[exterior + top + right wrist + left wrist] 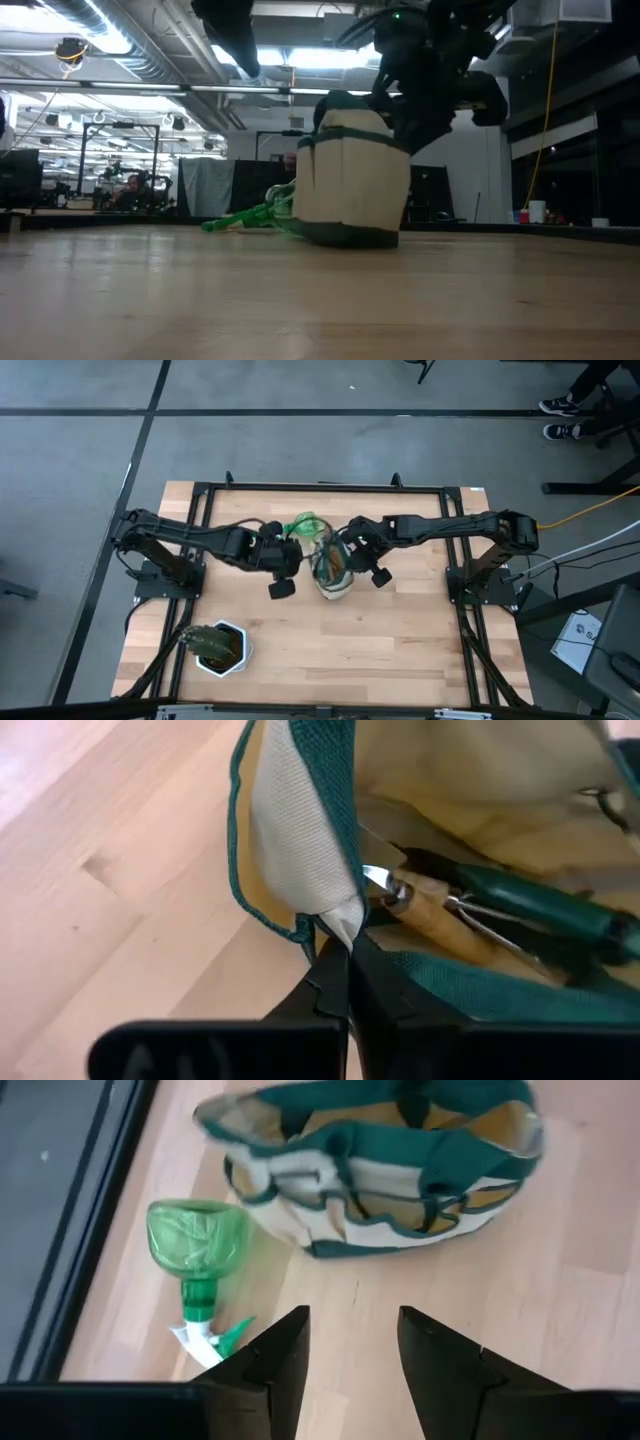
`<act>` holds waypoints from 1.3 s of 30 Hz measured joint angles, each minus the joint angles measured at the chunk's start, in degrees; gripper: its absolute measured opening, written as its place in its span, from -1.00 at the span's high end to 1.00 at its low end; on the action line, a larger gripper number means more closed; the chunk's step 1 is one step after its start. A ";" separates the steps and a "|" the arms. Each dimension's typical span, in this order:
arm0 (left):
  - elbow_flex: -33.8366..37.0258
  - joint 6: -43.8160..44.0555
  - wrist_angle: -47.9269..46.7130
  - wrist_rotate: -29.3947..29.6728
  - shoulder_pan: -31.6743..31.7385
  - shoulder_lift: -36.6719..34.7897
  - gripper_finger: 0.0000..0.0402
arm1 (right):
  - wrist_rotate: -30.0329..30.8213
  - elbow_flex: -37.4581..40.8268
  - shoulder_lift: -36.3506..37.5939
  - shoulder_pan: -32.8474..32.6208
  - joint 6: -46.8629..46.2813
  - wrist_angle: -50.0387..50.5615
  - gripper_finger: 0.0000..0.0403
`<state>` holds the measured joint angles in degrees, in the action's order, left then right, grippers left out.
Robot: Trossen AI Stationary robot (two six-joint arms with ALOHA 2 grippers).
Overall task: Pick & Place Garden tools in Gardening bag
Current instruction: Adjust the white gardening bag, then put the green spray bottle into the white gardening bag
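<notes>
The right gripper (340, 982) pinches the rim of the gardening bag (300, 840) at mid-table, wooden- and green-handled tools (470, 910) lying inside. The left gripper (352, 1342), jaws parted and empty, hovers beside the bag near the green spray bottle (196, 1255) lying on the table (400, 640).

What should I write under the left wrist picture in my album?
Open left gripper above the table, facing the green spray bottle lying beside the gardening bag.
</notes>
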<state>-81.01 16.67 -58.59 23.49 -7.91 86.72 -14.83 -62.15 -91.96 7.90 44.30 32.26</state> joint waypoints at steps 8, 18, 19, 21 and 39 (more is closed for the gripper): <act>0.00 -0.33 0.35 -1.01 5.38 0.02 0.26 | -0.26 -0.02 -0.26 -0.02 -4.88 0.99 0.81; 0.00 -1.35 0.53 -1.82 7.76 0.02 0.25 | -0.36 -4.09 0.02 0.34 -7.94 5.15 0.21; 0.00 -1.45 0.59 -2.07 8.18 0.02 0.26 | -0.37 -5.56 0.07 0.37 -7.91 6.98 0.15; 0.00 -2.24 1.04 -2.76 9.01 0.02 0.26 | -0.39 -7.91 0.11 0.46 -7.91 9.86 0.06; 0.00 -15.68 1.96 -8.26 21.18 6.19 0.29 | -4.45 -1.43 19.83 4.69 -17.07 14.23 0.02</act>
<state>-81.01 0.98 -56.63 15.23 13.27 92.91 -19.28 -63.58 -72.13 12.59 27.23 46.49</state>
